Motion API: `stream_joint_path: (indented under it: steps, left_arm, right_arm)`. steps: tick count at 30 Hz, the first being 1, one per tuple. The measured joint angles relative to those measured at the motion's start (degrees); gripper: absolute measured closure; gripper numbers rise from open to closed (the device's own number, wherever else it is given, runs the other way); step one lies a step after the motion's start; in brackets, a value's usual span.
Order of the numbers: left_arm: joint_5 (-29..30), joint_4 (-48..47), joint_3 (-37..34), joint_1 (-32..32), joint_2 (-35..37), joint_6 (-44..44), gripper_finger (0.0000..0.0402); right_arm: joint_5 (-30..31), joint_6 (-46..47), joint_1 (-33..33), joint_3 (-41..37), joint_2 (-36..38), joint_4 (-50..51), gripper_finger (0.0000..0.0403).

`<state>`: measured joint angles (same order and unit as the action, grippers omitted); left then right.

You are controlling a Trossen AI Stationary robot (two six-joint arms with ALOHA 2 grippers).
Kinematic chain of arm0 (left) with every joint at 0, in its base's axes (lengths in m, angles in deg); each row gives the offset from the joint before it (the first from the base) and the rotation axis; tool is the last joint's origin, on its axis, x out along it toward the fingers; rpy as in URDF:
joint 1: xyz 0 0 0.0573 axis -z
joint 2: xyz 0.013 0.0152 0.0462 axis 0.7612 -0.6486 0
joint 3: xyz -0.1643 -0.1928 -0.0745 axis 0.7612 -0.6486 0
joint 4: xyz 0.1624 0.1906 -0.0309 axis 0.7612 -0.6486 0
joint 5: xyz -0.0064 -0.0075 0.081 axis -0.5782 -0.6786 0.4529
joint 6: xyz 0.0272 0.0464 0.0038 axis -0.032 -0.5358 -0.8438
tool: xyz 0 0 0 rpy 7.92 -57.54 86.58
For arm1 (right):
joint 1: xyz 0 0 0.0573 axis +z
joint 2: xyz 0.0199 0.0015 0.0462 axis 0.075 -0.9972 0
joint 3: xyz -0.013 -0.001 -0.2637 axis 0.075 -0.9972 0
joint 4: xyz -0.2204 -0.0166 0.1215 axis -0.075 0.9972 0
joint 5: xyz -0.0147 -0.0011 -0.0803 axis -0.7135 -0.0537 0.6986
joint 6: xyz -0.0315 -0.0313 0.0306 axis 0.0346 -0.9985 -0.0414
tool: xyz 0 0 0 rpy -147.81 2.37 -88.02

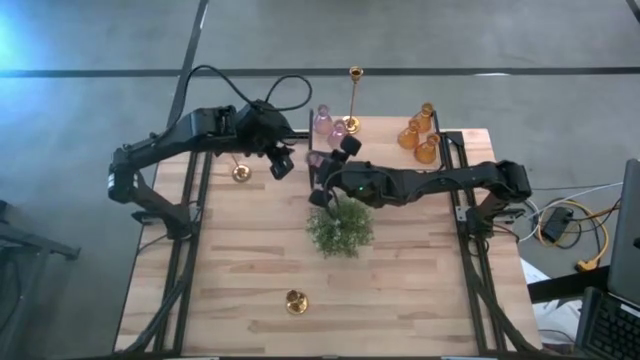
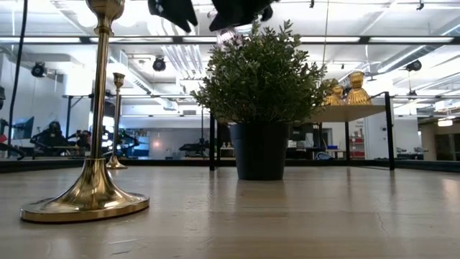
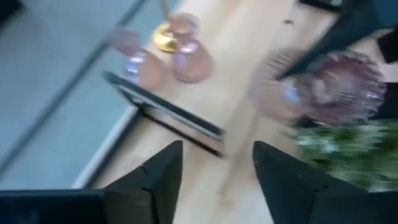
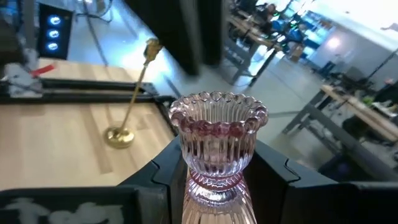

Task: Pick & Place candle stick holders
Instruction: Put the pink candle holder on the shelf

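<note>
my right jaws are closed on a pink glass holder, gripping it at its narrow neck, one finger on each side; its scalloped cup stands upright above the fingers. in the high view this holder sits just beyond the green plant, on the plant's far side, with my right jaws around it.

my left jaws stand open and hold nothing. in the high view they hover to the left of the plant's far side, near the held holder but apart from it.

two more pink glass holders stand close together on the raised shelf at the far edge of the tabletop, beyond the plant. three amber glass holders are grouped at the far right corner, well right of the plant.

one brass holder stands left of the plant, near my left jaws. a second brass holder stands on the near side of the plant, toward the near edge. a third brass holder stands at the far edge, just beside the pink pair.
</note>
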<state>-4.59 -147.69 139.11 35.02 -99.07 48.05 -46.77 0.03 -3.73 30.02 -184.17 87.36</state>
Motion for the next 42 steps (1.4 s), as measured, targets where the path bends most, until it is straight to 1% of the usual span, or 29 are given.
stream_joint_path:
  steps: [3,6,8,12,14,15,18,20,24,27,29,32,34,37,42]
  left_arm:
    - [5.82,0.35,-0.07,0.02,1.43,-1.01,0.0177]
    - [11.84,5.90,-3.25,0.21,4.15,-3.21,0.0169]
    - [14.21,13.85,-8.25,0.90,7.12,-5.53,0.0168]
    - [13.59,32.90,-22.12,1.05,14.97,-10.14,0.0170]
    - [13.76,42.30,-29.65,0.98,18.56,-12.52,0.0170]
    - [13.76,47.25,-33.45,1.01,20.06,-13.37,0.0170]
    - [12.42,61.40,-43.69,1.14,23.66,-16.06,0.0170]
    - [12.22,70.34,-49.66,1.14,25.14,-17.64,0.0170]
    - [12.34,84.18,-59.37,1.08,25.72,-18.58,0.0170]
    - [12.28,92.04,-64.86,1.11,25.72,-18.30,0.0170]
    - [12.23,95.38,-68.02,1.12,25.72,-17.89,0.0170]
    - [12.22,100.19,-72.07,1.29,25.72,-15.26,0.0170]
    - [12.19,103.11,-74.34,1.36,25.74,-13.32,0.0170]
    - [12.18,104.57,-77.01,1.61,25.72,-10.96,0.0172]
    - [12.18,105.22,-79.32,2.26,25.69,-10.69,0.0172]
  right_arm:
    - [-2.64,2.76,-1.20,-2.98,1.13,-1.57,0.0283]
    - [-3.94,3.55,-2.73,-8.31,2.67,-11.21,0.0283]
    - [-4.07,3.31,-3.75,-13.14,3.34,-21.02,0.0283]
    - [-7.56,4.64,-5.91,-22.88,3.33,-40.14,0.0283]
    - [-8.45,5.75,-6.78,-25.69,3.40,-46.50,0.0283]
    - [-8.28,5.80,-7.17,-26.58,3.57,-47.72,0.0283]
    - [-8.14,6.34,-8.06,-27.20,3.59,-46.91,0.0283]
    - [-8.11,7.78,-8.74,-26.33,3.52,-44.40,0.0283]
    - [-8.65,11.55,-10.60,-23.17,3.47,-36.10,0.0283]
    - [-8.88,11.54,-11.32,-22.46,3.13,-34.71,0.0283]
    - [-9.68,11.78,-11.61,-22.61,3.15,-35.84,0.0283]
    - [-11.39,12.76,-11.84,-23.41,3.17,-36.17,0.0284]
    - [-11.49,12.97,-11.94,-23.72,3.15,-36.05,0.0284]
    - [-11.45,13.75,-11.93,-24.15,3.15,-36.62,0.0284]
    - [-11.50,15.01,-11.83,-26.21,3.15,-39.18,0.0284]
